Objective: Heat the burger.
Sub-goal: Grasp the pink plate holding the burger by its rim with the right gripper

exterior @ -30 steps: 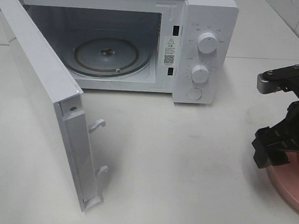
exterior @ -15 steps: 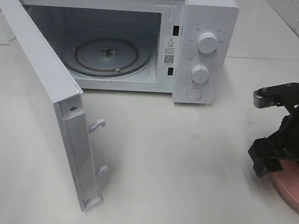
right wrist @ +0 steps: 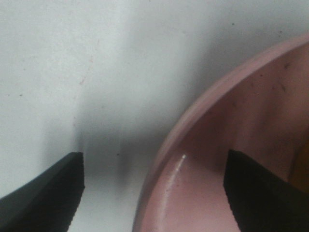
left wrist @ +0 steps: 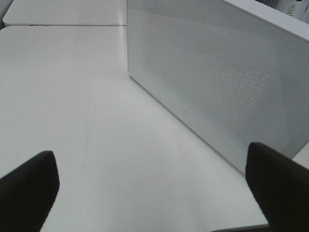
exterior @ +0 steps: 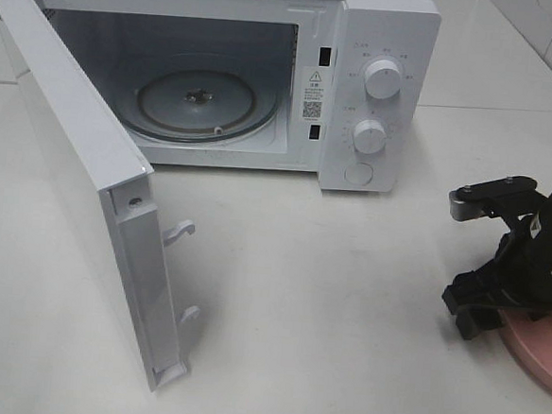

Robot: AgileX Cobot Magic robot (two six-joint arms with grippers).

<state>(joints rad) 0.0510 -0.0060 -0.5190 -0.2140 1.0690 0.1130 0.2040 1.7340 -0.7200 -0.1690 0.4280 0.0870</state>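
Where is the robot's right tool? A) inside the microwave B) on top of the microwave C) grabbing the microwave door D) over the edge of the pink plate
D: the open right tool straddles the rim of the pink plate, one tip over the table, the other over the plate.

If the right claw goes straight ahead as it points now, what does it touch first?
Probably the rim of the pink plate, which lies between the fingers of the open right claw. Depth is hard to judge.
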